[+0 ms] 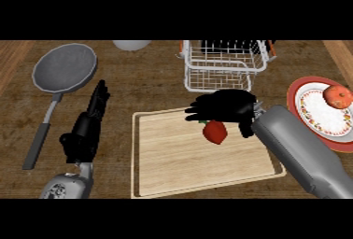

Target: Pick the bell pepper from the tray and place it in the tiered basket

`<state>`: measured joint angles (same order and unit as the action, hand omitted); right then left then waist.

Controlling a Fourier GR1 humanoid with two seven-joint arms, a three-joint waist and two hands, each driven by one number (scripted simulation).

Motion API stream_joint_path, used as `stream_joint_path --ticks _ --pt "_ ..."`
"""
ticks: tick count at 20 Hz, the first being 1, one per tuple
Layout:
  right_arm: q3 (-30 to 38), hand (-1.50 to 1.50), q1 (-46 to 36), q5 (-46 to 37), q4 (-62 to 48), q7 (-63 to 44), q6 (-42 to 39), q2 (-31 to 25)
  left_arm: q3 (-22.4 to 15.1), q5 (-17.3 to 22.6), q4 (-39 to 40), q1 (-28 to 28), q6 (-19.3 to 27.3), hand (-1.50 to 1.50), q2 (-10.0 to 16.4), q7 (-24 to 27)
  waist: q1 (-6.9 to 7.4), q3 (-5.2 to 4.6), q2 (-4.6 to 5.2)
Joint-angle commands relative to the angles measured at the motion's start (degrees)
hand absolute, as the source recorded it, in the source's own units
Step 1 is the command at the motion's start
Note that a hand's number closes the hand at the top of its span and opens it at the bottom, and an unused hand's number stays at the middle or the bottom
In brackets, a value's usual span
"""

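Reached right hand (224, 108) toward bell pepper (215, 132)

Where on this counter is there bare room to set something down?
Most of the wooden tray is bare, below the right hand reaching for the bell pepper. Bare counter also lies between the frying pan and the tiered basket. It is crowded at right, where forearm, tray and plate meet.

left robot hand (87, 125) open, fingers straight; right robot hand (224, 108) open, fingers extended.
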<state>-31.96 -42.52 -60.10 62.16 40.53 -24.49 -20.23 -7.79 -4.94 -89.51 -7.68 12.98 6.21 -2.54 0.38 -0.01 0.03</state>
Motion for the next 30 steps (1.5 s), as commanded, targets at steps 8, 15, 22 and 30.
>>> stream_joint_path --ticks 8,15,22,30 --pt "0.51 -1.50 1.43 -3.78 -3.82 3.49 -1.60 3.98 0.46 -2.45 3.34 -4.25 0.95 0.00 -2.78 -0.82 -0.24 0.00 0.02" --pt "4.59 1.50 4.94 -3.09 -2.61 3.71 -1.07 5.23 2.52 -1.16 1.21 -2.00 -1.01 0.00 -1.87 -0.54 -0.35 0.00 -0.08" --pt "3.57 1.50 6.99 -8.14 -5.21 5.97 15.94 9.76 2.07 -2.22 3.27 -1.92 -1.46 0.00 -2.36 1.13 -0.26 0.01 0.01" --pt "14.64 1.50 7.36 -13.99 -12.59 -35.84 5.62 13.04 3.13 -2.61 2.35 0.25 0.02 0.00 -1.86 0.56 -4.22 -0.65 -1.50"
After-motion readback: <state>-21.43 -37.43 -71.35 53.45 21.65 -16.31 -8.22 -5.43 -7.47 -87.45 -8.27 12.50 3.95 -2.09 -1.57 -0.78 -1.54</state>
